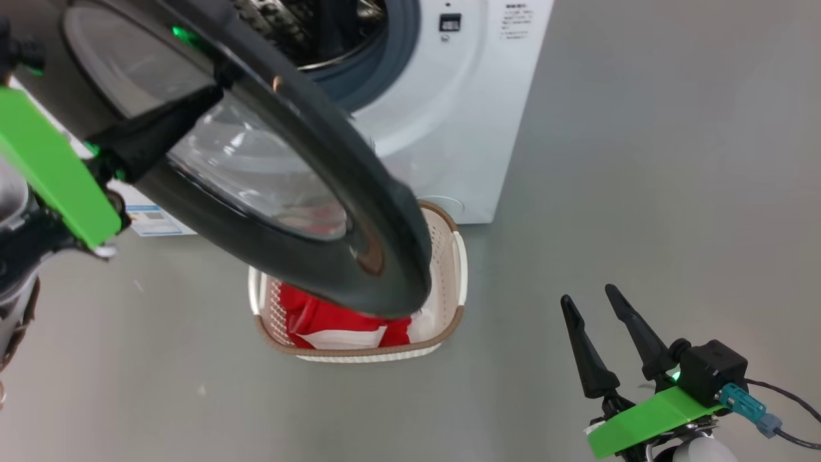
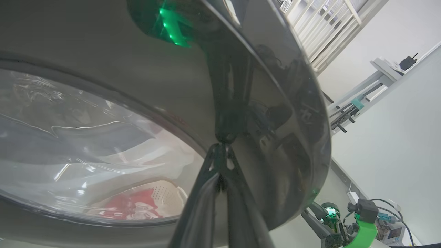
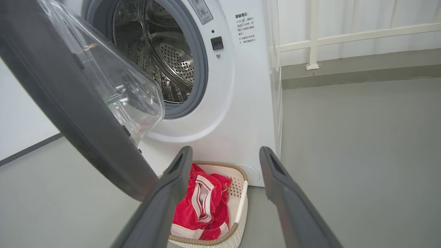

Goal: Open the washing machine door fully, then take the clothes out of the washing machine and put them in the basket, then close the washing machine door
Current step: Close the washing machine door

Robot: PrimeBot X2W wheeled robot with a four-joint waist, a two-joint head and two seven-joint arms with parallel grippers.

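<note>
Clothes (image 3: pixel 201 206), red with white bands, lie bundled in the basket (image 1: pixel 441 256), which stands on the floor (image 1: pixel 641 160) just in front of the washing machine (image 1: pixel 449 115). As much of the drum (image 3: pixel 165 58) as can be seen looks empty. By that the unloading seems done and the step in hand is the last one, closing up. The washing machine door (image 1: pixel 359 192) stands part-way between open and shut, and in the head view its black rim hangs over the basket. The left gripper (image 2: pixel 220 146) has its fingers pressed together with nothing between them, and the tips touch the glossy outer rim of the door beside the glass, where they meet their own reflection. The right gripper (image 1: pixel 587 294) is low at the right, well apart from the machine, with its fingers spread and empty. The next move probably calls for a steady push that follows the door's arc about its hinge until it seats against the grey gasket and latches. The rim looks slick, so the closed tips could slide off if the push goes askew. The basket sits low enough that the door should pass above it.
</note>
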